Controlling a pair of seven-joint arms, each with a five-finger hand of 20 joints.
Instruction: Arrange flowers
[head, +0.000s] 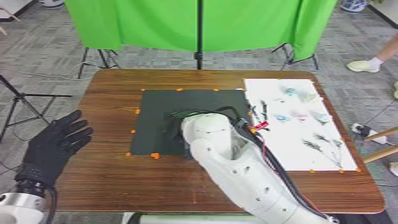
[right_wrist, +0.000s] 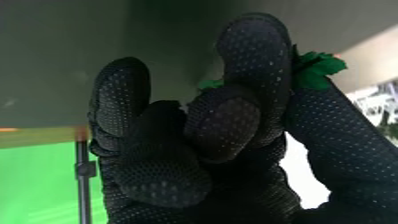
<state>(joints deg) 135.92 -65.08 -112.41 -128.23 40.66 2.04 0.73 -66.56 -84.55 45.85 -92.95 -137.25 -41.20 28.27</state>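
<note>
Over the dark mat (head: 160, 107), my right hand (head: 180, 128) is mostly hidden by its own white arm. In the right wrist view, the right hand (right_wrist: 258, 65) has curled fingers and pinches a green leafy piece (right_wrist: 318, 70) between a finger and the thumb; the rest of that piece is hidden. My left hand (head: 55, 146) stays open beside the table's left edge, holding nothing. On the white sheet (head: 275, 152) lie a blue flower (head: 290, 91), a pink flower (head: 300, 118), dark sprigs (head: 322, 145) and several other pieces.
The brown table (head: 107, 172) surrounds the mat, which has orange markers along its edges. A red tag (head: 259, 126) sits beside the right forearm, near the white sheet's left edge. Behind the table hang green cloths (head: 151, 25) on a black stand.
</note>
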